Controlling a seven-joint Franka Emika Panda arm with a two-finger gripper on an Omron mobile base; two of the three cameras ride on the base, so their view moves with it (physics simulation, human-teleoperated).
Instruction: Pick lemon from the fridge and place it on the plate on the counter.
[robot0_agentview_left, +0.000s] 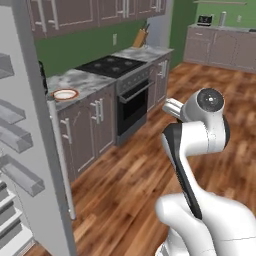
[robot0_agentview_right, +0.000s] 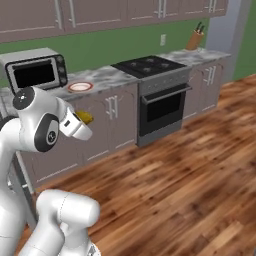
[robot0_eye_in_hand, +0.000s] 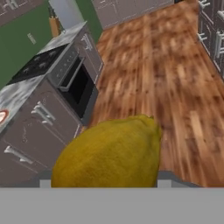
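**Lemon aloft in kitchen**

The jaws (robot0_agentview_right: 86, 119) grasp the lemon (robot0_agentview_right: 84, 117), carrying it above the wooden floor (robot0_agentview_right: 190, 165), in front of the brown cabinets (robot0_agentview_right: 112, 120). The plate (robot0_agentview_right: 80, 87) sits at the lemon's 12 o'clock on the marbled desk (robot0_agentview_right: 107, 76), beside the toaster oven (robot0_agentview_right: 35, 70).

White arm (robot0_agentview_left: 200, 150), rounded glossy shells.
Dark joint bands, grey round end caps, bulbous white base segments.

Marbled stone counter (robot0_agentview_left: 80, 80); glossy wood floor (robot0_agentview_left: 130, 185).
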